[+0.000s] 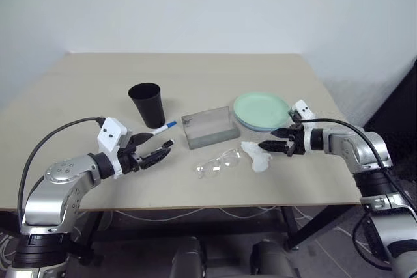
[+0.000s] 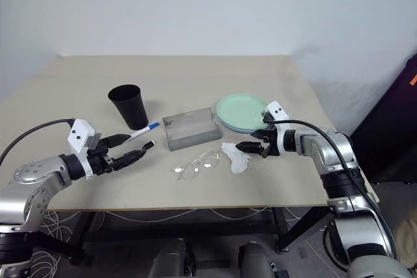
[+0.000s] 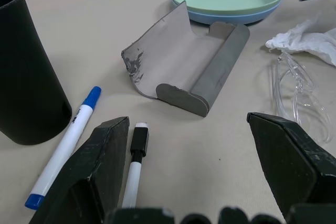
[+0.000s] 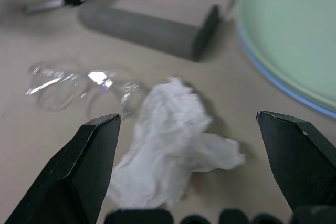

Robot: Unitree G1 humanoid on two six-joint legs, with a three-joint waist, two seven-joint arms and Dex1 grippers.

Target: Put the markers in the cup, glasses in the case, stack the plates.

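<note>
Plates are stacked already, so go for the black-capped marker point(image 3: 134, 163) lying at 5 o'clock of the cup point(image 1: 147, 103). Both jaws gape empty; center the left gripper point(image 1: 154, 152) over its barrel, not the cap.

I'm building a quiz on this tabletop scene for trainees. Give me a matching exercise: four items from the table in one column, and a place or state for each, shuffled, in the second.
Items
1. mint green round plastic plate
2. grey long rectangular case
3. clear transparent glasses
4. tall black tapered plastic cup

Places or states
A. lid open, nothing inside
B. standing upright beside the blue-capped white marker
C. stacked on top of the light blue round plate
D. lying on the beige table next to the crumpled white tissue

Pairs: 1-C, 2-A, 3-D, 4-B
</note>
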